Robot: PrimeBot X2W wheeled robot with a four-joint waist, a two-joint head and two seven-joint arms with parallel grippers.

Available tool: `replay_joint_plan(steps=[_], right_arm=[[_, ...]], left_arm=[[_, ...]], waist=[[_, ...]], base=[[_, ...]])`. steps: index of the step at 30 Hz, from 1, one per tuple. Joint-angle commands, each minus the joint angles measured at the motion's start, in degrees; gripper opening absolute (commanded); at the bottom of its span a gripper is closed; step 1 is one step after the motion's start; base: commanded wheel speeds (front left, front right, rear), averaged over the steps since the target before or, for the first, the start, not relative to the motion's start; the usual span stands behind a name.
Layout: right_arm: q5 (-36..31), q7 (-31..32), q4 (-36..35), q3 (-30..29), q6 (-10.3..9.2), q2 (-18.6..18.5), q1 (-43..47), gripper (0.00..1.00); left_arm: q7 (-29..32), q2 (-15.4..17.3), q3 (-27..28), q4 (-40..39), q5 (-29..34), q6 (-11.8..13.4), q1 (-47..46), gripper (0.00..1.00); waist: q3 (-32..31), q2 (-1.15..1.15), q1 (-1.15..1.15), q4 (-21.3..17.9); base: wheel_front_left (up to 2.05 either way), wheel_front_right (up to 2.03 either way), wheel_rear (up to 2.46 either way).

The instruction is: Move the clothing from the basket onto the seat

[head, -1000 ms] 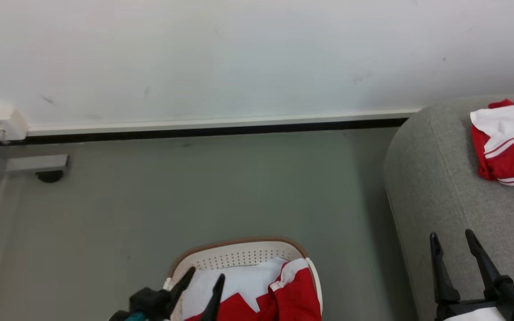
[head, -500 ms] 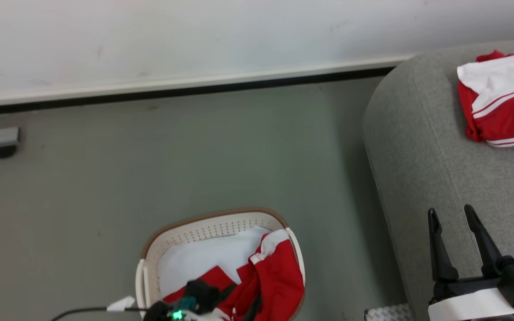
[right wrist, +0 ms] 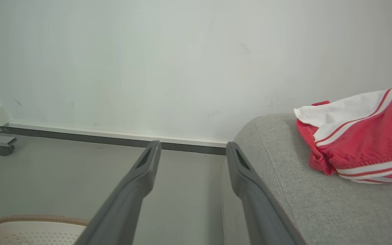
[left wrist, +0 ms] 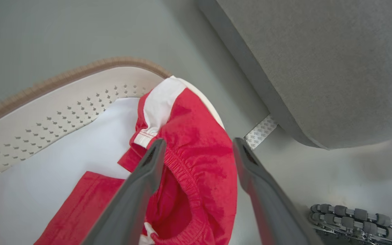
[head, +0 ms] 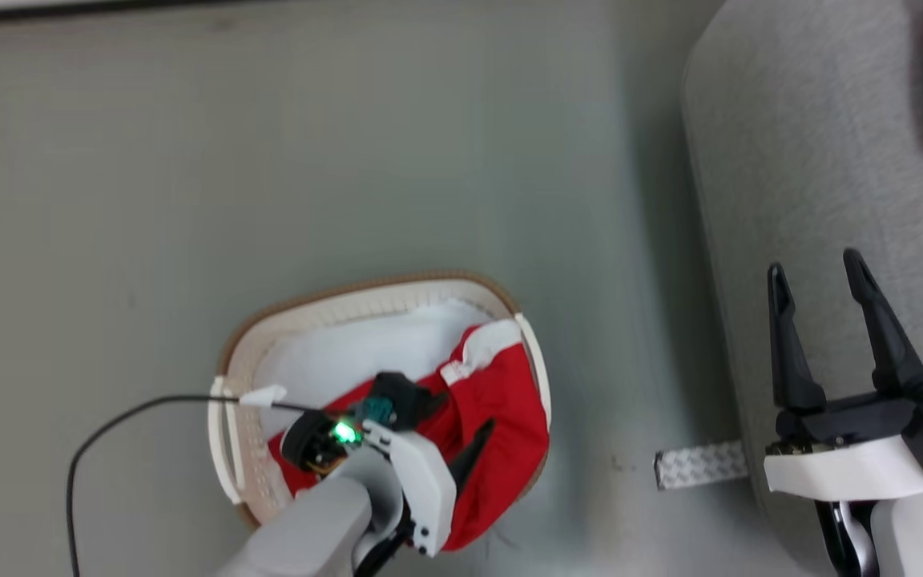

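Note:
The cream basket [head: 365, 288] with a brown rim stands on the floor; its perforated wall [left wrist: 63, 105] fills the left of the left wrist view. Red clothing [head: 509, 425] with a white band lies in it, draped over the right rim [left wrist: 199, 143]. My left gripper [head: 465, 410] reaches down into the basket, open, its fingers [left wrist: 148, 170] straddling the garment's elastic edge. My right gripper [head: 814, 266] hangs open and holds nothing at the edge of the grey seat [head: 814, 160]. Another red and white striped garment [right wrist: 362, 139] lies on the seat [right wrist: 284, 183].
A plain pale cloth [head: 357, 353] lines the basket under the red garment. A black cable [head: 109, 425] trails from my left wrist over the floor. A patterned strip [head: 698, 466] lies on the floor by the seat's foot. Wall and baseboard [right wrist: 97, 137] stand behind.
The head camera has tilted down, shifting the whole picture. My left gripper has dropped into the basket and turned onto the red garment. The right gripper stays open by the seat.

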Motion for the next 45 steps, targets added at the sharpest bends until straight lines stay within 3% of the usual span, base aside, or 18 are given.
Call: replay_joint_plan(steps=[1,7,15,32,45], right_arm=[[-0.44,0.05,-0.71,0.15,-0.13,-0.04,-1.25,1.00],[-1.56,0.05,-3.08,1.09,-0.13,-0.03,-2.99,1.00],[-2.59,0.05,-5.53,1.26,-0.13,-0.03,-3.22,1.00],[-5.24,0.05,-7.75,1.95,-0.13,-0.03,-3.34,1.00],[-5.79,0.05,-10.13,1.48,-0.13,-0.02,-1.59,1.00]], left_arm=[[0.39,-0.07,-0.47,0.61,-1.24,0.07,-1.48,1.00],[3.99,-1.37,-1.61,2.49,-9.26,0.07,-5.82,1.00],[6.37,-0.10,-4.80,3.44,-15.23,0.06,-10.41,1.00],[10.29,2.58,-13.37,-0.83,-26.24,0.06,-12.76,1.00],[12.46,2.68,-16.96,-0.93,-26.78,0.06,-13.40,1.00]], waist=[[4.26,0.00,-0.02,0.24],[9.61,0.00,-0.02,0.07],[14.69,0.00,-0.02,-0.57],[19.26,0.00,-0.02,-0.65],[21.44,0.00,-0.02,-1.06]], base=[[0.00,0.00,0.00],[0.00,0.00,0.00],[0.00,0.00,0.00],[0.00,0.00,0.00],[0.00,0.00,0.00]])
